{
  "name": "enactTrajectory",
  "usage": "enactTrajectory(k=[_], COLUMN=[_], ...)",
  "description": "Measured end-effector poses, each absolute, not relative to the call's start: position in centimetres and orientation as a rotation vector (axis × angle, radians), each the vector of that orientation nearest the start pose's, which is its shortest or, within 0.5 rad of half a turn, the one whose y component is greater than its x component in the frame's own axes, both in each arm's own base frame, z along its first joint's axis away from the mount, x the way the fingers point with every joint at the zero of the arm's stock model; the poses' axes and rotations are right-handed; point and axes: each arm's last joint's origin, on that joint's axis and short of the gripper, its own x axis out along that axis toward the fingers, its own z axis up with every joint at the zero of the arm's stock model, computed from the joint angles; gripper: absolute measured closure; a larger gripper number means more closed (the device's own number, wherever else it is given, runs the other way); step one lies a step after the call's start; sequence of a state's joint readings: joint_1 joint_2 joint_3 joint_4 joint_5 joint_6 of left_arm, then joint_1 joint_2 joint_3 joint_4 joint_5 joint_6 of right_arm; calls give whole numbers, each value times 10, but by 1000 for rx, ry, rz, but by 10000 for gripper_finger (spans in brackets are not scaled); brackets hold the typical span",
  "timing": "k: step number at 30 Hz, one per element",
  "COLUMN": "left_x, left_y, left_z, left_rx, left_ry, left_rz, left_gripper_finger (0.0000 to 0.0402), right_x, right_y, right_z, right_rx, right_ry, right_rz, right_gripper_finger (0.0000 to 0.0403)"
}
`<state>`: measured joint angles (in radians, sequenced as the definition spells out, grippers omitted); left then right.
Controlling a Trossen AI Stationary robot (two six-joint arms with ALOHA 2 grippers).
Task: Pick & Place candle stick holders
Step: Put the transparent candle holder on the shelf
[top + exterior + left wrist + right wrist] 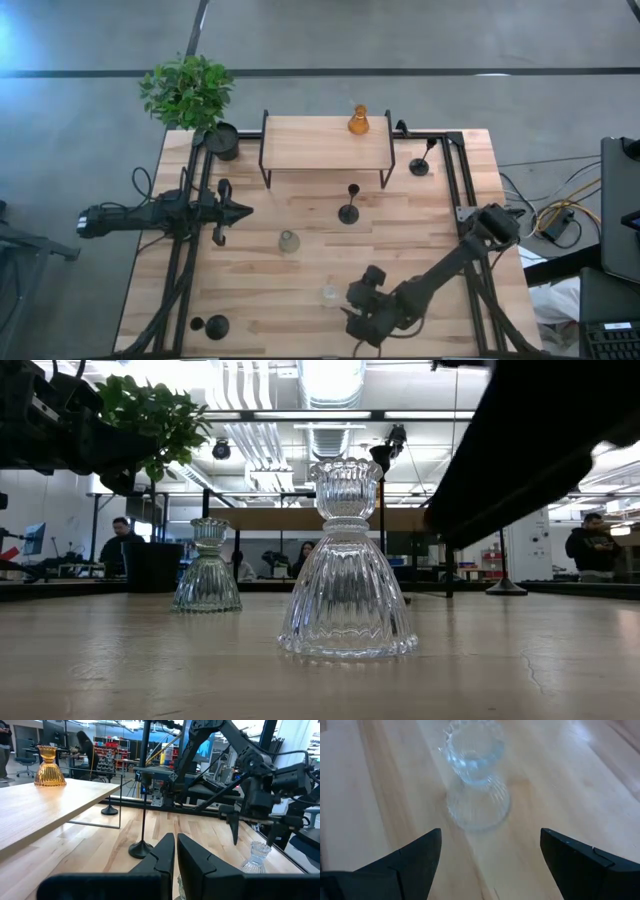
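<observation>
The right end effector (352,322) hangs near the front edge of the worktop (420,230), its two fingers (405,862) spread wide and grasping nothing; the clear glass holder (476,780) stands upright on the wood just beyond the fingertips, apart from both. In the high view that clear glass holder (329,294) sits just beside the right end effector; the olive-green glass holder (288,241) stands farther back toward the middle, also upright; the amber glass holder (358,120) rests on the raised wooden shelf (310,145) at the rear. One slim black holder (348,205) stands upright in front of the shelf; another (422,160) stands off the shelf's right end; a third black piece (212,326) at the front left corner seems to lie on its side, though that is hard to tell. The left end effector (240,211) waits over the left side, fingers clenched together on nothing. A potted plant (190,92) stands at the rear left corner.
</observation>
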<state>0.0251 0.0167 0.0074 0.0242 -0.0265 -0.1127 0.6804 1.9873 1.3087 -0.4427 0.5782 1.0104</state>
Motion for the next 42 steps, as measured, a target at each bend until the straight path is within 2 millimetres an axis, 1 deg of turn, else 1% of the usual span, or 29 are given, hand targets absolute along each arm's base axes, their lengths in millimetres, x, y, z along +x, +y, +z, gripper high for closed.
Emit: enactTrajectory(k=[2, 4, 10, 14, 18, 21, 25, 28, 36, 42], left_x=[98, 98, 98, 99, 99, 99, 99, 99, 99, 99], left_y=[3, 3, 3, 3, 3, 3, 3, 3, 3, 3], left_z=[167, 167, 167, 167, 167, 167, 167, 167, 167, 167], left_rx=[-113, -113, -113, -113, -113, -113, -113, -113, -113, -113], left_ry=[-17, -17, -14, -13, -13, -12, -12, -12, -12, -12], left_rz=[51, 51, 51, 51, 51, 51, 51, 51, 51, 51], left_gripper_finger=[376, 376, 376, 376, 376, 376, 376, 376, 376, 376], right_x=[325, 328, 337, 347, 356, 361, 362, 361, 363, 364], right_y=[234, 233, 230, 222, 211, 204, 201, 202, 201, 198], right_z=[152, 151, 154, 156, 158, 156, 151, 149, 147, 146], right_rx=[280, 274, 232, 238, 245, 270, 291, 296, 317, 337], right_ry=[829, 836, 815, 796, 778, 805, 843, 840, 803, 766], right_rz=[-315, -292, -215, -184, -189, -175, -142, -132, -119, -118], right_gripper_finger=[77, 77, 77, 77, 77, 77, 83, 110, 210, 266])
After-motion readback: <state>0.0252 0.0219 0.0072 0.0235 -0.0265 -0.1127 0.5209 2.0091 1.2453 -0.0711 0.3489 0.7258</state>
